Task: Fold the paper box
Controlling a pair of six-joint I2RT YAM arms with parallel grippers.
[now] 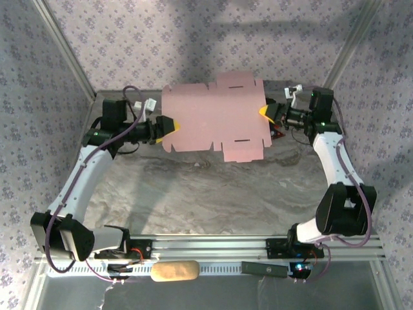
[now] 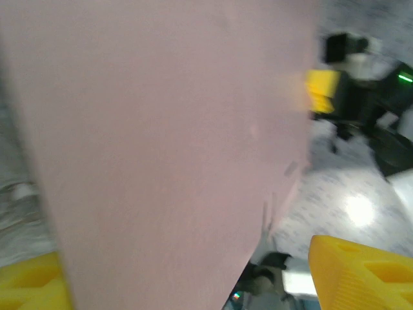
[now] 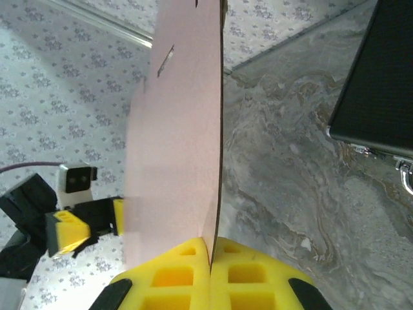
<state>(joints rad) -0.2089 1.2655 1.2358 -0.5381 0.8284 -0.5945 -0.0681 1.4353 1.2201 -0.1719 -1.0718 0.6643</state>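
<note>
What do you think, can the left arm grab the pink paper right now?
Probably yes. The left gripper is open, its yellow fingers sitting either side of the edge of the paper box, nothing blocking. The right gripper is shut on the opposite edge, holding the sheet up.

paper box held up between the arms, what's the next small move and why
Probably slide the left claw back off the paper box: its fingers stand apart around one edge, while the right claw, pinched shut on the opposite edge, carries it.
</note>
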